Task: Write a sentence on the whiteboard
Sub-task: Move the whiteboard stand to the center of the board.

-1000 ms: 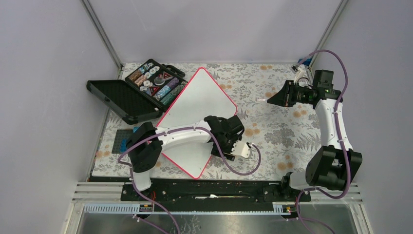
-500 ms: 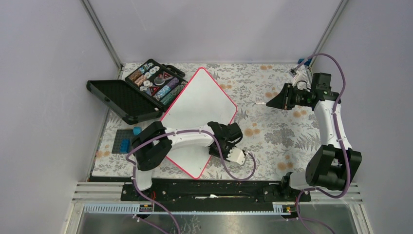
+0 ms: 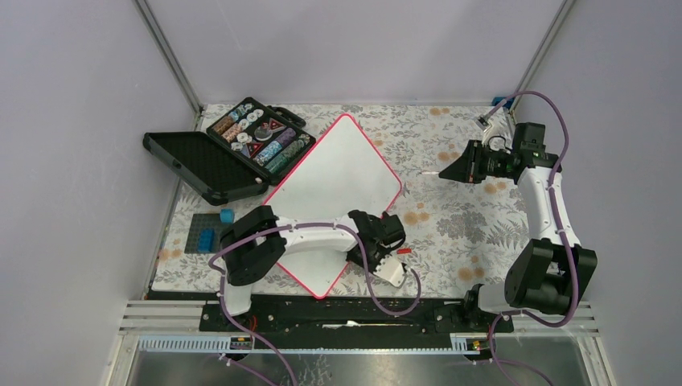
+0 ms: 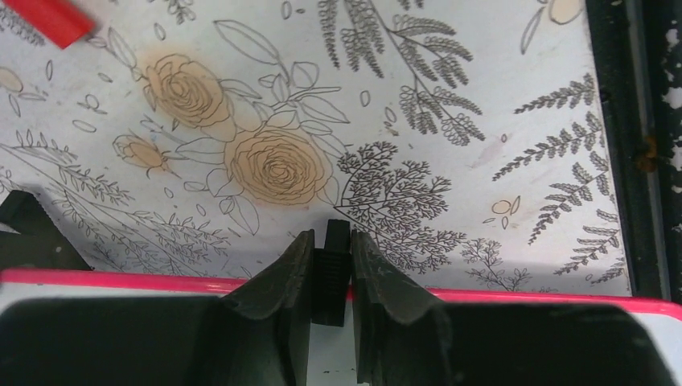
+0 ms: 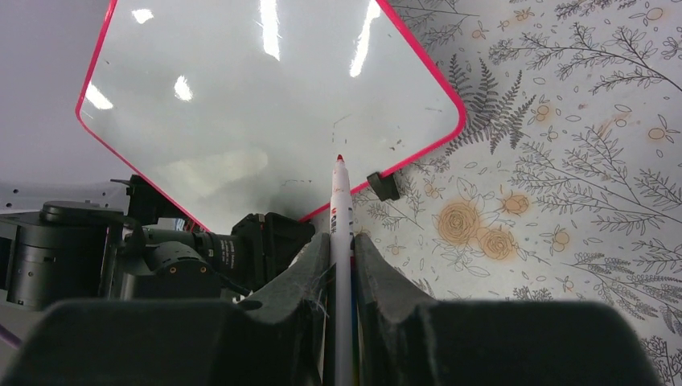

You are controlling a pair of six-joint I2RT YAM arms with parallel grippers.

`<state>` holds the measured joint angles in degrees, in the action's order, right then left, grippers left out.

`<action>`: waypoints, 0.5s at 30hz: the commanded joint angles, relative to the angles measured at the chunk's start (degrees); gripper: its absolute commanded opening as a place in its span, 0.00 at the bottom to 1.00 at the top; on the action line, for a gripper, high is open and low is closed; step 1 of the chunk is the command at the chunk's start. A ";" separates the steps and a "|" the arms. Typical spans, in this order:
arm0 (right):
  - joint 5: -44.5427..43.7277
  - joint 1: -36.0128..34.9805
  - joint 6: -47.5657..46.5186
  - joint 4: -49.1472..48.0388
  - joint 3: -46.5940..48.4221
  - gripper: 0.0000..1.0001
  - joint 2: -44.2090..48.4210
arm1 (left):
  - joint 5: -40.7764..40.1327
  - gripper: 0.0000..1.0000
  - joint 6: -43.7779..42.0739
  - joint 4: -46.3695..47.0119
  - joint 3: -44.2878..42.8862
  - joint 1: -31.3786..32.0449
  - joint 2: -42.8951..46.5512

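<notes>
Pink-rimmed whiteboard (image 3: 334,189) lies diamond-wise on the worktop (image 3: 458,217), one corner at the near edge. Left claw (image 4: 331,237) is pinched on a black clip (image 4: 331,281) at its near-right rim; right claw (image 5: 342,241) is clamped around a red-tipped marker (image 5: 341,201).

Glossy whiteboard (image 5: 241,104); matt floral tablecloth (image 5: 579,161).

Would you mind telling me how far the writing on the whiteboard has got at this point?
Done: the marker is uncapped, gripped in the right claw, tip pointing toward the whiteboard. In hand: the left claw pinches the black clip on the board's rim, apparently to turn it. Left: all the writing; the board shows no red strokes.
</notes>
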<state>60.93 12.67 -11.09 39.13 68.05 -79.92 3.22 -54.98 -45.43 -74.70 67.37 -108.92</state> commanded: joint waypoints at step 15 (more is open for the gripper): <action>-0.02 -1.59 -2.84 1.20 -0.58 0.00 2.89 | -5.15 0.29 -10.55 -1.79 -5.50 1.36 -3.81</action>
<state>60.88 11.68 -11.79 39.22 67.20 -79.53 2.31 -62.48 -51.29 -77.87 68.69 -111.63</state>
